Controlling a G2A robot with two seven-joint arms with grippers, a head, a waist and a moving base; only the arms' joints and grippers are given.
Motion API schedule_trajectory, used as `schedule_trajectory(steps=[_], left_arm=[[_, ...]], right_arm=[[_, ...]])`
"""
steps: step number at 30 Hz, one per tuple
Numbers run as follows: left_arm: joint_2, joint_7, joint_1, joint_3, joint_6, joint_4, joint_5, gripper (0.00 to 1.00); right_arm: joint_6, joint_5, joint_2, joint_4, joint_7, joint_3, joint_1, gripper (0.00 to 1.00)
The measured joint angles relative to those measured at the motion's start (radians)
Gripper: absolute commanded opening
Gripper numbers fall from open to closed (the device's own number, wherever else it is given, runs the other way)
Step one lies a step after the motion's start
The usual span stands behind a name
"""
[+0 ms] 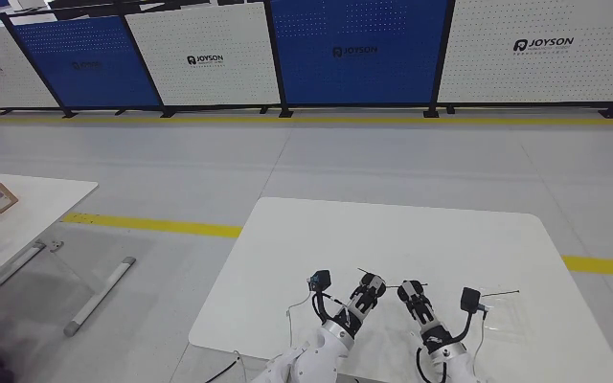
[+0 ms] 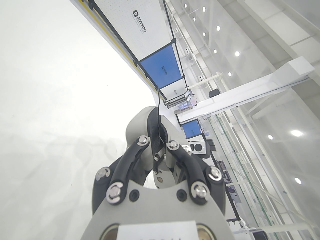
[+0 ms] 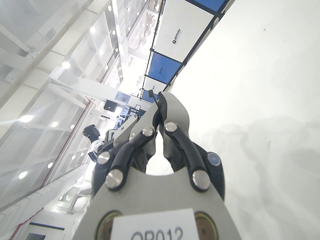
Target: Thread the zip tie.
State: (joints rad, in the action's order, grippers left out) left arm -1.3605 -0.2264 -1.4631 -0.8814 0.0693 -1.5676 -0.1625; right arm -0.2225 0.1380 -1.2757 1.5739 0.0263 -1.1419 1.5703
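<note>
A thin black zip tie [image 1: 391,280] spans the short gap between my two grippers near the front edge of the white table [image 1: 383,230]. My left gripper [image 1: 374,283] is shut on the tie's strap [image 2: 159,101], and the strap's thin end sticks out past the fingertips [image 2: 153,119]. My right gripper [image 1: 408,287] is shut on the other end. There the small square head [image 3: 150,93] pokes out just beyond the fingertips [image 3: 163,104]. The two grippers sit close together, tips angled toward each other. The part of the tie inside each grip is hidden.
A second thin black strip [image 1: 498,293] lies on the table beside the right arm. Another white table [image 1: 38,196] stands off to the left across the floor. Blue and white pegboard panels [image 1: 354,48] line the back.
</note>
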Motion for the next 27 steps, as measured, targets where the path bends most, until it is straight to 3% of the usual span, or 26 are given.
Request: schedule_trajectory(steps=[9,15,27], left_arm=[[0.0,0.003,0.0,0.0,0.002,0.0,0.003,0.0],[-0.001,0.045,-0.006,0.001,0.05,-0.008,0.034,0.0],[-0.003,0.033,-0.012,-0.008,0.075,-0.01,0.042,0.0]], right_arm=[[-0.017,-0.021,-0.002,0.0,-0.004,-0.004,0.002,0.0],[-0.047,-0.047,-0.005,-0.01,0.01,-0.009,-0.004,0.0],[-0.078,-0.06,-0.006,-0.013,0.018,-0.03,0.006,0.0]])
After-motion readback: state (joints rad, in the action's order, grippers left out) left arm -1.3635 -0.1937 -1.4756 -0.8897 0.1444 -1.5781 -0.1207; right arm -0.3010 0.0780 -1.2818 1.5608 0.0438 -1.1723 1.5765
